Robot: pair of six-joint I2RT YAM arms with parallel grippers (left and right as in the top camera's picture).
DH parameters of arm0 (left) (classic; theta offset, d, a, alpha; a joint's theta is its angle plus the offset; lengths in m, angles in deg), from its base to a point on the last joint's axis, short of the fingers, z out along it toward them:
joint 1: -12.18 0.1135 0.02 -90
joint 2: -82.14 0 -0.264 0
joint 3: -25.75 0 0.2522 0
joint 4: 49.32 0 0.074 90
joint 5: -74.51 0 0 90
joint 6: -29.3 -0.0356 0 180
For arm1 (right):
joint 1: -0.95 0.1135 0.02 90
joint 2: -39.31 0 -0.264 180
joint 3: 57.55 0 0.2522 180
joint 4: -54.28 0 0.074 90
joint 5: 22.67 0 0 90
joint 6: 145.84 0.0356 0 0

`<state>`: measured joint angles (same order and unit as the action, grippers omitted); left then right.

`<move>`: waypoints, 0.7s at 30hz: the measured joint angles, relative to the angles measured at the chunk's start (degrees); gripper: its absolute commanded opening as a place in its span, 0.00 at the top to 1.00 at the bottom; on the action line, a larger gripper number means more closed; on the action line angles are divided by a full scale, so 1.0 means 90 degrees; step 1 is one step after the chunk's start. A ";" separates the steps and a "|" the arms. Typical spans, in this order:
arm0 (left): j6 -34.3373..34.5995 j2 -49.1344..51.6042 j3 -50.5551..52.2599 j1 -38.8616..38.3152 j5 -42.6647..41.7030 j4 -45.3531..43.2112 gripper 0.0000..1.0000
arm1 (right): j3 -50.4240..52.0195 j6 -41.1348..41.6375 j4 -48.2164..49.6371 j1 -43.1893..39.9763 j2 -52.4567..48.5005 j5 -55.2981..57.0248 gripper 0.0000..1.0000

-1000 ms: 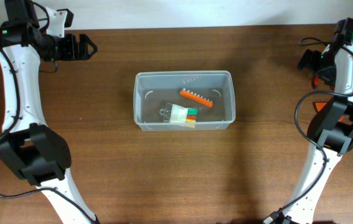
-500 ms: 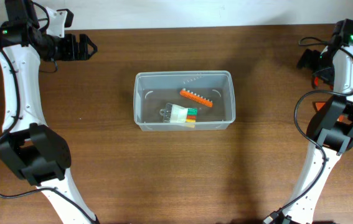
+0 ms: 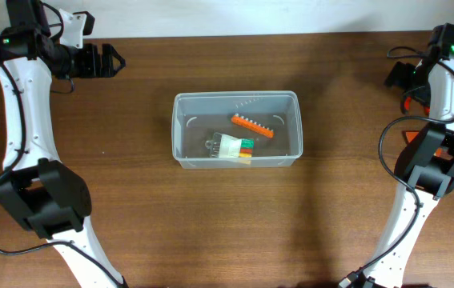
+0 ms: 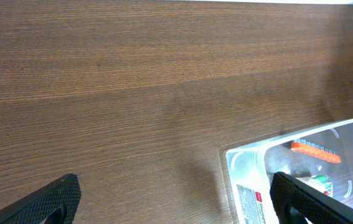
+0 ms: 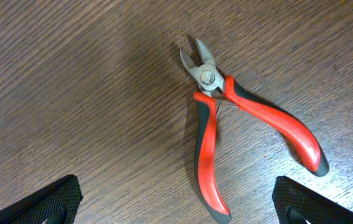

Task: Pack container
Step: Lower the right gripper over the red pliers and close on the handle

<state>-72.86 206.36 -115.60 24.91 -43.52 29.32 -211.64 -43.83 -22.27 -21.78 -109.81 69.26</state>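
At the centre of the wooden table (image 3: 130,200), the clear rectangular container (image 3: 235,98) with rounded corners and a rim holds an orange toothed strip (image 3: 252,126) and a packet of coloured pieces (image 3: 235,146). The left gripper (image 3: 102,60) hangs spread at the far-left corner. The right gripper (image 5: 176,205), also spread, hovers over red-handled diagonal cutters (image 5: 208,77).

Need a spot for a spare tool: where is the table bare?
Bare wood lies between the container and the left end effector, and across the table's near side. It is crowded at the right edge, where pliers lie beneath the right end effector.
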 measured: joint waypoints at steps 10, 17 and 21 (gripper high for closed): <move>0.0000 0.0000 0.0000 0.0000 0.0000 0.0000 0.01 | 0.0000 -0.0056 0.0073 0.0000 -0.0155 0.0027 0.01; 0.0000 0.0000 0.0000 0.0000 0.0000 -0.0002 0.01 | 0.0000 -0.0066 0.0107 0.0000 -0.0284 0.0027 0.01; 0.0000 0.0000 0.0000 0.0000 0.0000 0.0000 0.01 | 0.0000 -0.0075 0.0129 0.0000 -0.0284 0.0027 0.01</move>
<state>-72.86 206.36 -115.60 24.91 -43.52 29.32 -211.64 -44.51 -21.11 -21.78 -112.37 69.50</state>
